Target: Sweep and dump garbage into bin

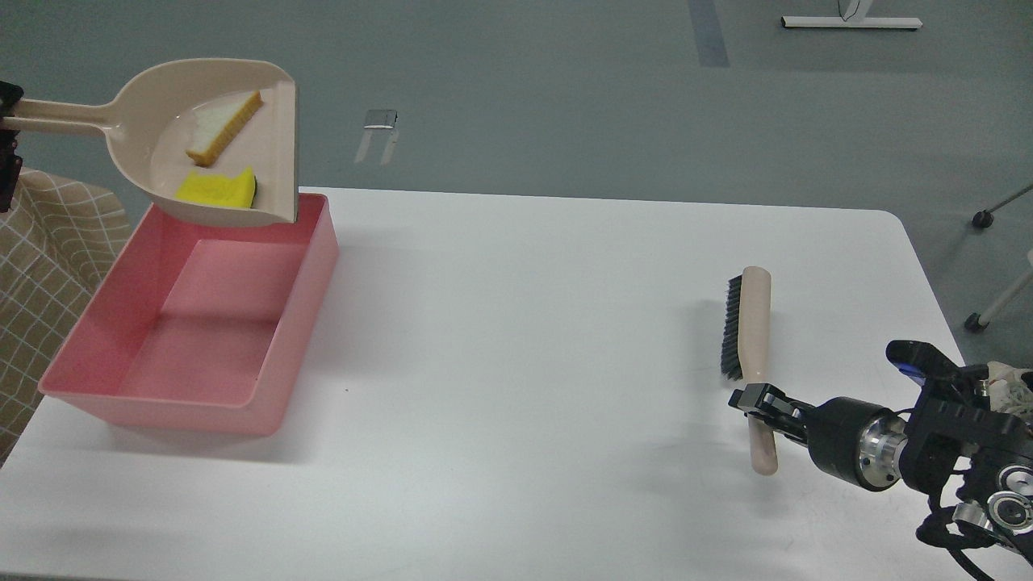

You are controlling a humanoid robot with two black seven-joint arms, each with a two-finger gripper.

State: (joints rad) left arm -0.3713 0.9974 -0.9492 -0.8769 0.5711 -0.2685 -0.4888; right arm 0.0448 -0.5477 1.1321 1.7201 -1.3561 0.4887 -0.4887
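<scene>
Left gripper at frame edge, mostly cut off; cannot tell its state. Dustpan held above far end of bin, bread and sponge inside. Brush on worktop; right gripper clamped on its handle.

Left claw cut off by edge.
</scene>
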